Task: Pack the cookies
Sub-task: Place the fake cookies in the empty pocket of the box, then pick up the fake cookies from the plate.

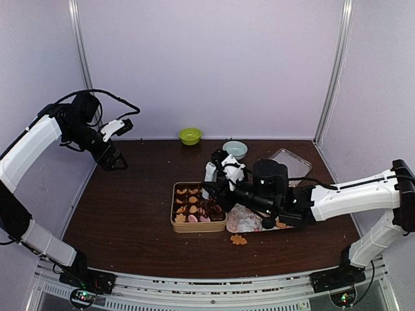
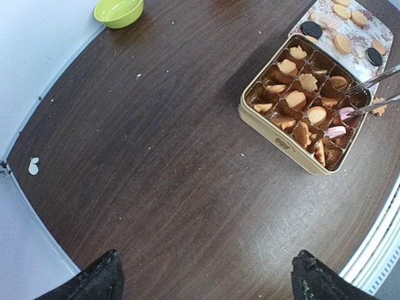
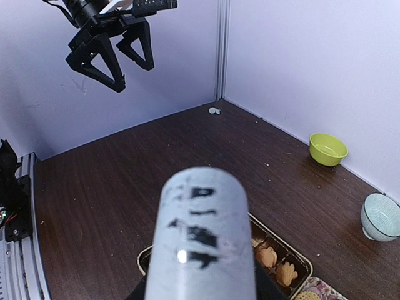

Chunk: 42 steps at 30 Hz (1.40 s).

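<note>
A tan tin (image 1: 198,225) (image 2: 275,134) (image 3: 305,261) of dark paper cups holds several cookies (image 1: 193,201) (image 2: 295,99), mostly tan and a few pink. More cookies lie on a floral plate (image 1: 241,223) (image 2: 357,39) to its right. My right gripper (image 1: 227,184) hangs over the tin, shut on metal tongs (image 2: 374,82). The prongs stand slightly apart over the tin's right cups, and a pink cookie (image 2: 345,113) lies at the lower tip. The tongs' white handle (image 3: 203,237) hides my right fingers. My left gripper (image 1: 113,161) (image 2: 206,275) (image 3: 119,59) is raised at far left, open and empty.
One tan cookie (image 1: 238,240) lies on the table in front of the plate. A green bowl (image 1: 190,135) (image 2: 119,11) (image 3: 329,149) and a pale blue bowl (image 1: 235,149) (image 3: 381,217) stand by the back wall. A clear tray (image 1: 290,162) sits at back right.
</note>
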Each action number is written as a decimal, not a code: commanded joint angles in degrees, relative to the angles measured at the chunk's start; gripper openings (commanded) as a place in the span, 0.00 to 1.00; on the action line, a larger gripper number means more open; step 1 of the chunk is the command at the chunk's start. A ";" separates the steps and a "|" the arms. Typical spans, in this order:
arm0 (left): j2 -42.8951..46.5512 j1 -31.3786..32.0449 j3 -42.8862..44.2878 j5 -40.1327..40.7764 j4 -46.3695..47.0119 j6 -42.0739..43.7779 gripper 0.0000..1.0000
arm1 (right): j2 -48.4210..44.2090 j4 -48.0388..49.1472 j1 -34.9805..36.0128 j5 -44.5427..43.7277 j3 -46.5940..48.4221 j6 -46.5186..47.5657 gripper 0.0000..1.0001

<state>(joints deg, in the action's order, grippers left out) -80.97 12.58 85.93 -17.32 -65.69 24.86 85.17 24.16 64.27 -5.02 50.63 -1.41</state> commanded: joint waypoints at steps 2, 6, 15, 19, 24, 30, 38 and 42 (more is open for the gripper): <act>0.64 -0.42 0.47 -0.52 0.17 0.14 0.96 | -4.29 1.32 -0.19 -1.41 1.55 -1.34 0.34; 0.51 -0.37 0.64 -0.69 0.15 0.17 0.96 | -6.17 1.35 -1.46 -2.28 0.93 -1.44 0.33; 0.99 -0.36 0.12 -0.17 0.21 0.11 0.96 | -13.16 -1.25 -8.63 -5.90 -4.30 -0.43 0.32; 0.58 -0.37 0.11 -0.30 0.22 0.18 0.96 | -14.75 -2.47 -12.91 -7.15 -6.71 -1.00 0.33; -0.09 -0.36 0.53 -0.43 0.22 0.10 0.96 | -11.88 -0.88 -16.65 -6.69 -7.03 -1.81 0.34; -0.43 -0.41 0.73 -0.42 0.15 0.01 0.96 | -4.61 2.61 -17.66 -4.13 -2.99 -2.14 0.34; -0.27 -0.39 0.73 -0.27 0.13 -0.01 0.96 | 2.74 6.64 -18.04 -1.62 0.16 -3.99 0.34; -0.23 -0.36 0.55 0.03 0.16 -0.01 0.96 | 3.85 6.24 -18.01 -0.90 -0.38 -4.31 0.34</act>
<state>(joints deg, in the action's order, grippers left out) -81.03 12.58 85.93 -17.32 -66.02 24.86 88.51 27.05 46.50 -7.27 48.95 -4.54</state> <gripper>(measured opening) 0.965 0.344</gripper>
